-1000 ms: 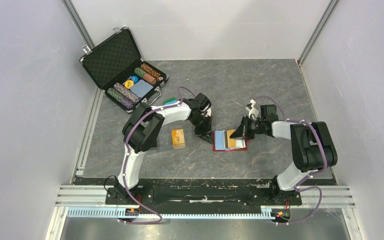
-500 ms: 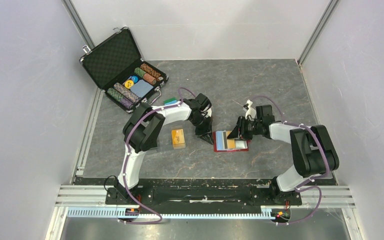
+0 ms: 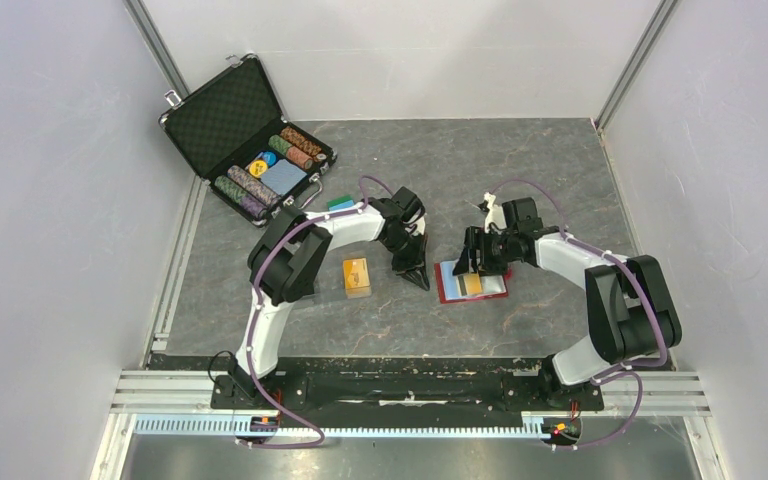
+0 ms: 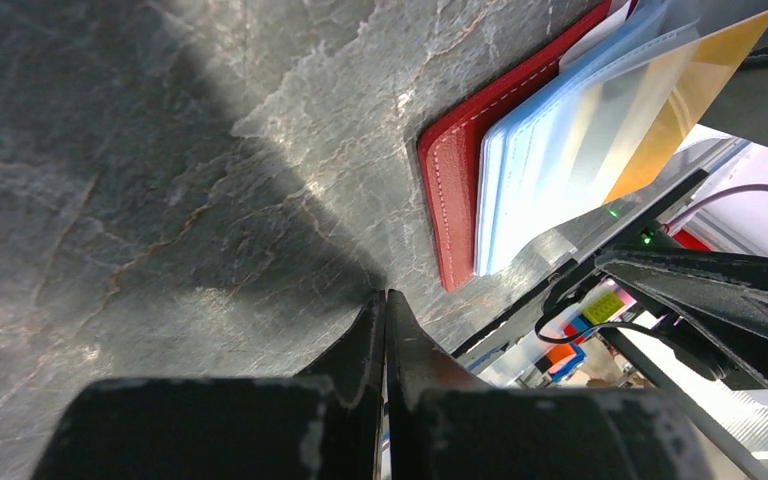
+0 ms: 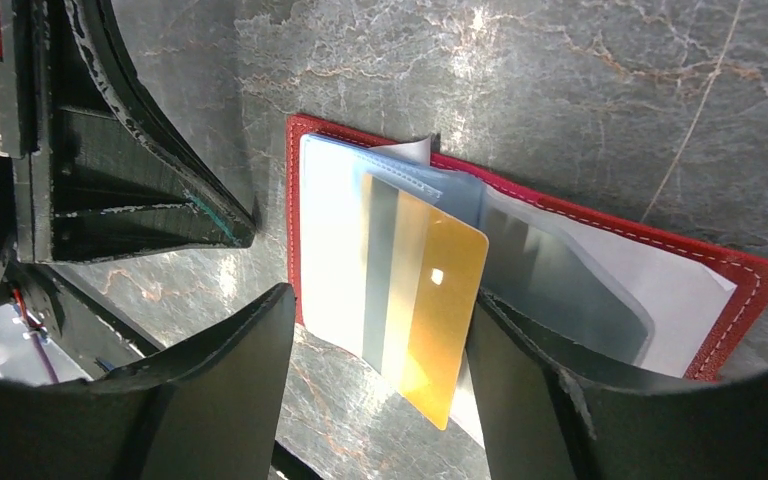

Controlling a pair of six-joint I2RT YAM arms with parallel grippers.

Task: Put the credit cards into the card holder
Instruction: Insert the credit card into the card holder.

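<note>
One orange card [image 5: 438,330] lies half-veiled under cloudy sleeves of the red wallet [image 5: 750,285]; right pincer [image 5: 380,305] released astride it, left pincer [image 4: 385,305] clenched empty, just left of the wallet.

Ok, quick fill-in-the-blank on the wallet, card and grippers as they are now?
The red leather-like folding wallet lies ____ on the grey stone-look table.
The left gripper, beside it, is ____.
The right gripper, open, straddles an orange-gold plastic card partly inside the red ____.
Missing: open; shut; wallet.
</note>
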